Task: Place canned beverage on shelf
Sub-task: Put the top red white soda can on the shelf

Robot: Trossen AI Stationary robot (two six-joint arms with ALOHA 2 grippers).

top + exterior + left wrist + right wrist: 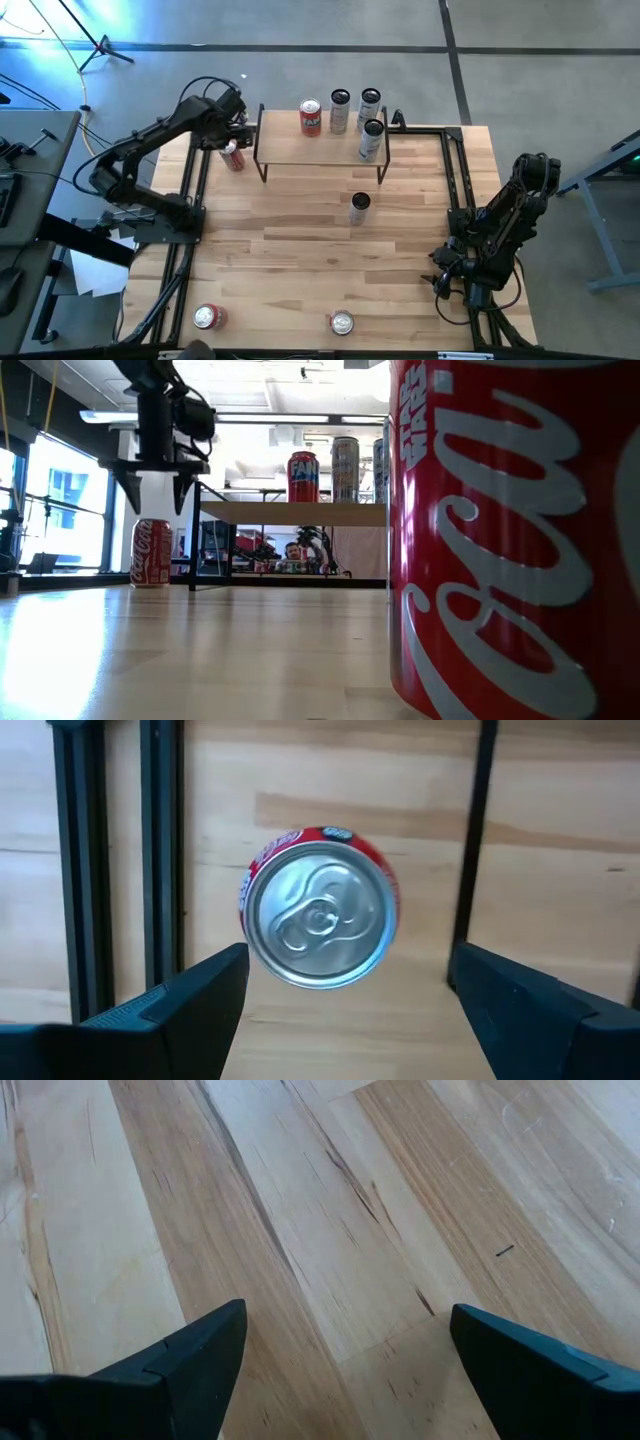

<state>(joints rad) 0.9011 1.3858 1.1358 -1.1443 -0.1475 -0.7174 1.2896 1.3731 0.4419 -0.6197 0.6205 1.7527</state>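
A red Coca-Cola can (pixel 233 156) stands upright on the table just left of the shelf (pixel 300 150), a light wood plank on thin black legs. My left gripper (pixel 155 500) hangs open straight above this can (pixel 152 552), fingers pointing down and clear of its silver top (pixel 320 920). On the shelf stand a red Fanta can (pixel 311 117) and three silver cans (pixel 339 110). My right gripper (pixel 345 1350) waits open over bare wood at the table's right side (pixel 443 282).
A silver can (pixel 360 207) stands on the table in front of the shelf. Two more cans (pixel 208 317) (pixel 342 323) stand at the near edge, one filling the low view's right side (pixel 510 540). Black rails (pixel 195 190) run along both table sides.
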